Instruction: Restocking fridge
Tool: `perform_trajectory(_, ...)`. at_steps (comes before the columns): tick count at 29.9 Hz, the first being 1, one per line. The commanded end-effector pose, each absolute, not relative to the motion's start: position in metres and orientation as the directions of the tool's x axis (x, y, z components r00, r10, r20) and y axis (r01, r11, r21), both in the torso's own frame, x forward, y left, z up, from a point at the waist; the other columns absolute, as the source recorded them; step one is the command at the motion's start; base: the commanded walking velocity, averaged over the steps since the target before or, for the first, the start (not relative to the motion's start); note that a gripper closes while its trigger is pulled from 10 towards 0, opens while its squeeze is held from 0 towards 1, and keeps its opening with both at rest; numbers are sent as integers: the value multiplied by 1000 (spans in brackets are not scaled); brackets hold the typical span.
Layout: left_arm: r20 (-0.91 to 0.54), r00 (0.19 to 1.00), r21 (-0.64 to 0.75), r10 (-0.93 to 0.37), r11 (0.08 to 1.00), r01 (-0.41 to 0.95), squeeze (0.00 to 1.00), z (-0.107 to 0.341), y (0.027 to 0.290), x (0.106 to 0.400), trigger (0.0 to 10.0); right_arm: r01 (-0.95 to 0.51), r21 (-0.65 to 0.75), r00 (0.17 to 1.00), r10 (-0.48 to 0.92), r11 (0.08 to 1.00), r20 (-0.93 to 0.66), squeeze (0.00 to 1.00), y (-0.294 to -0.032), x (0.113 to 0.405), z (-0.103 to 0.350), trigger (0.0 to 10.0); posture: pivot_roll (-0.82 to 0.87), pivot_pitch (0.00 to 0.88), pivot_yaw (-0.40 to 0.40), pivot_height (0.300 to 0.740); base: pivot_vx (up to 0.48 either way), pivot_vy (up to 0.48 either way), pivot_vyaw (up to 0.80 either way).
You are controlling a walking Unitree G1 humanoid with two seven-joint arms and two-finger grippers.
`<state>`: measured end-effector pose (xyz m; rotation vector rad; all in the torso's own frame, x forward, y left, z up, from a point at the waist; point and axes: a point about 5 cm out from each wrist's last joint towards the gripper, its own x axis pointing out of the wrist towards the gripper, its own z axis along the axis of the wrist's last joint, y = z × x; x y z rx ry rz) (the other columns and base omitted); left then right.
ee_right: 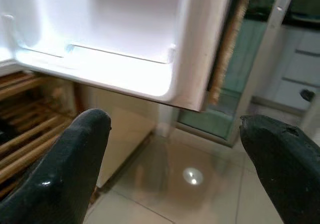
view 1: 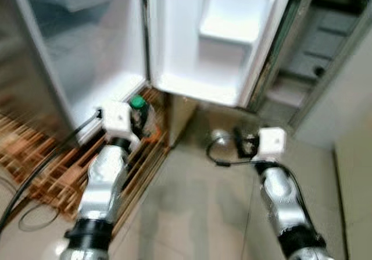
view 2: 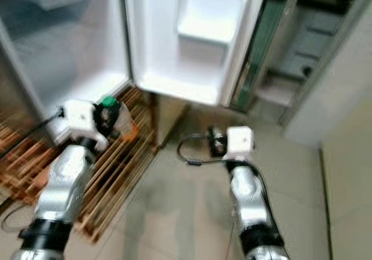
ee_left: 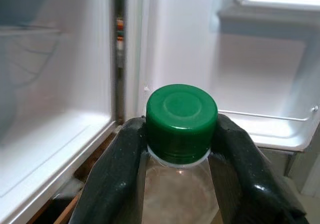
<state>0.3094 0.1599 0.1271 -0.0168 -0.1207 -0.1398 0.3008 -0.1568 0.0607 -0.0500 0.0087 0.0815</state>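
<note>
A clear bottle [ee_left: 180,189] with a green cap [ee_left: 182,122] is clamped at the neck between the black fingers [ee_left: 120,176] of my left gripper [view 1: 139,116]. That gripper is raised low in front of the open fridge [view 1: 99,62], near its bottom edge. The white fridge door [view 1: 221,39] stands swung open, its lower shelf [ee_right: 120,71] bare. My right gripper [view 1: 241,142] hovers over the tiled floor below the door's lower corner, open, with nothing between its fingers [ee_right: 75,169].
A wooden slatted pallet [view 1: 52,167] lies on the floor at the left under the fridge. A black cable [view 1: 35,178] trails from my left arm. Grey cabinets [view 1: 325,45] stand at the right behind the door. Tiled floor [view 1: 197,213] spreads ahead.
</note>
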Motion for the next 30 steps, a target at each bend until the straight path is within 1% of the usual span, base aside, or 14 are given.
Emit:
perform_trajectory(1,173,970,-5,-173,984,177,0,139,147,313,10000,-61,-64,998,60,996,-5,0,-166,301,62,10000,-26,0,-32,740,465,0,0)
perform_trajectory(7,182,972,-13,-152,988,157,0,142,150,316,10000,-125,-57,992,125,990,-8,0,-159,302,63,10000,-27,0,-34,740,465,0,0)
perform_trajectory(11,195,971,-19,-138,989,144,0,147,152,317,10000,-259,-41,966,258,965,-30,0,-144,298,61,10000,-29,0,-34,740,465,0,0)
perform_trajectory(12,206,969,-23,-135,989,143,0,150,153,317,10000,-320,-34,947,319,947,-44,0,-138,296,60,10000,-29,0,-34,740,469,0,0)
perform_trajectory(13,206,969,-23,-135,989,143,0,150,153,317,10000,-320,-34,947,319,947,-44,0,-138,296,60,10000,-29,0,-34,740,469,0,0)
perform_trajectory(14,222,966,-24,-136,989,145,0,154,153,317,10000,-351,-32,936,350,936,-45,0,-136,295,60,10000,-30,0,-33,740,480,0,0)
perform_trajectory(15,280,949,-24,-142,988,155,0,168,152,316,10000,-419,-26,907,418,907,-49,0,-131,292,61,10000,-32,0,-32,740,480,0,0)
perform_trajectory(16,295,945,-24,-143,987,157,0,172,152,315,10000,-436,-24,899,434,900,-50,0,-130,291,61,10000,-32,0,-32,740,480,0,0)
perform_trajectory(17,337,929,-31,-154,984,174,0,185,151,314,10000,-465,-19,884,464,885,-51,0,-128,289,62,10000,-32,0,-33,740,0,0,0)
perform_trajectory(20,394,902,-29,-177,978,205,0,204,149,312,10000,-507,-18,861,506,862,-54,0,-127,286,64,10000,-32,0,-33,740,0,0,0)
perform_trajectory(21,438,877,-14,-199,974,227,0,224,148,312,10000,-539,-14,841,537,842,-67,0,-125,282,63,10000,-32,0,-35,740,0,0,0)
perform_trajectory(25,494,842,15,-217,970,241,0,249,149,315,10000,-555,-8,830,552,832,-82,0,-125,280,61,10000,-33,0,-35,740,0,0,0)
perform_trajectory(28,493,837,49,-237,968,245,0,250,149,319,10000,-558,0,827,555,830,-86,0,-124,281,61,10000,-31,0,-33,740,0,0,0)
perform_trajectory(30,435,866,59,-245,968,244,0,231,145,332,10000,-561,16,823,560,828,-94,0,-122,282,61,10000,-37,0,-30,740,0,0,0)
